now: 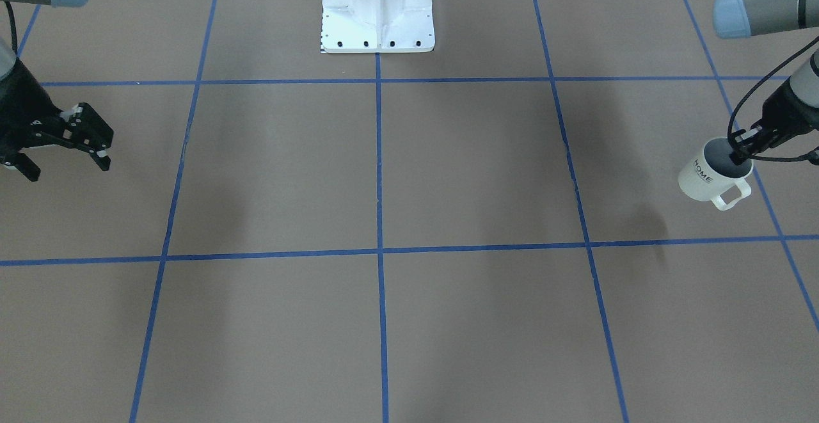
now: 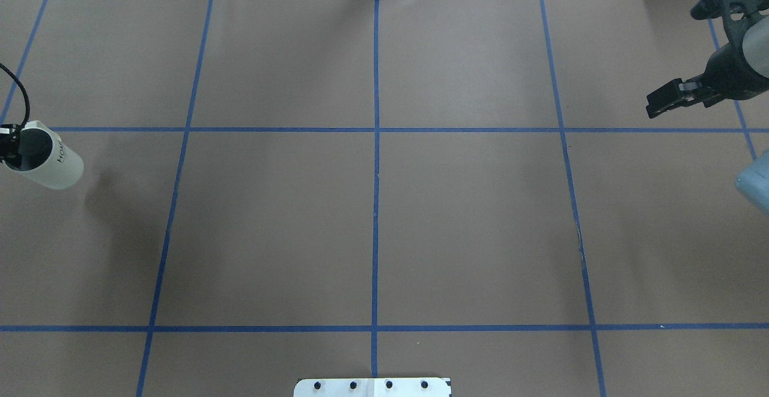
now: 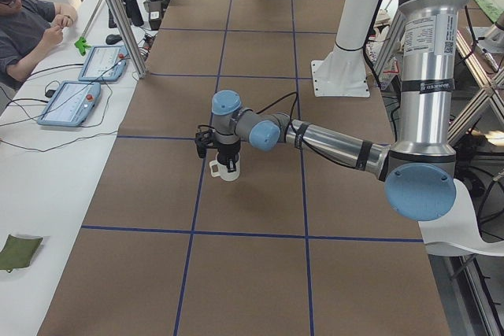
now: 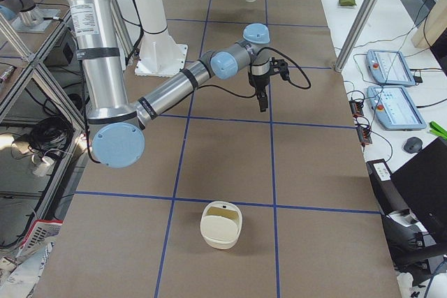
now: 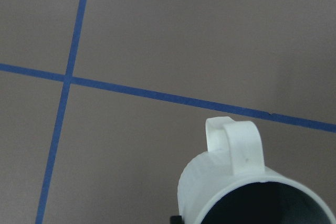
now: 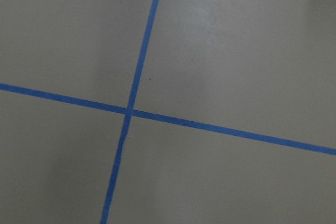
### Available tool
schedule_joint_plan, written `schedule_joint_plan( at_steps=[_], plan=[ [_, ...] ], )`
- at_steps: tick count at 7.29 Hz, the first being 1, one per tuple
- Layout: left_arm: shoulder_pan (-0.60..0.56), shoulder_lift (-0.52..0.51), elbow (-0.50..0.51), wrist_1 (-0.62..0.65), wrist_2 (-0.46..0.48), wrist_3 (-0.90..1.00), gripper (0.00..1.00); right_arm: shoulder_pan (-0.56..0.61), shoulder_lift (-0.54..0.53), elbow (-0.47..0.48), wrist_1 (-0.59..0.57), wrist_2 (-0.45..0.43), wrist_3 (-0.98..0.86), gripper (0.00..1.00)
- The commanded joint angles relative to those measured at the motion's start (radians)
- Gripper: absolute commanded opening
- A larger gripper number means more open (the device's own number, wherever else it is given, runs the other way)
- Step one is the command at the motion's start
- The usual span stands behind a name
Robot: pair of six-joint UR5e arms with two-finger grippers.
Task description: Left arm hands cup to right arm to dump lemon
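The white cup [image 1: 704, 178] marked "HOME" hangs tilted above the brown table at the robot's far left, with its shadow on the paper below. My left gripper [image 1: 741, 152] is shut on its rim, one finger inside the dark mouth. The overhead view shows the cup [image 2: 48, 160] at the left edge, and the left wrist view shows the cup [image 5: 236, 187] with its squarish handle from close up. The lemon is hidden. My right gripper [image 1: 64, 166] hovers open and empty at the far right side, also visible as the right gripper [image 2: 667, 100] from overhead.
The white robot base [image 1: 377, 10] stands at the table's middle back. A cream container [image 4: 221, 225] sits on the table near the right end. A seated person [image 3: 27, 29] and tablets [image 3: 71, 104] are at a side desk. Blue tape lines grid the brown table [image 2: 372, 217].
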Motion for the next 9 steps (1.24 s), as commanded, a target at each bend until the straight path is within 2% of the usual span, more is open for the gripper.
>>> schedule_joint_plan(
  at_steps=[1,2,3,4,6,7,9],
  plan=[
    [0.079,0.016,-0.001,-0.005,0.0,-0.043,0.0,0.002,-0.014,-0.015,0.003,0.003,-0.009,1.0],
    [0.095,0.018,0.008,-0.001,0.001,-0.042,0.0,0.002,-0.014,-0.011,0.004,0.004,-0.009,1.0],
    [0.095,0.033,0.005,-0.005,0.0,-0.028,0.77,0.003,-0.016,-0.011,0.003,0.013,-0.009,1.0],
    [0.095,0.05,-0.011,-0.007,0.005,-0.027,1.0,0.005,-0.016,-0.012,0.004,0.042,-0.009,1.0],
    [0.09,0.045,-0.071,0.013,-0.003,0.002,1.0,0.011,-0.026,-0.011,0.003,0.047,-0.009,1.0],
    [0.048,0.035,-0.079,0.079,-0.003,0.116,1.0,0.014,-0.029,-0.012,0.003,0.049,-0.009,1.0],
    [-0.052,-0.074,-0.068,0.229,0.001,0.356,1.0,0.029,-0.043,-0.017,0.001,0.05,-0.023,1.0]
  ],
)
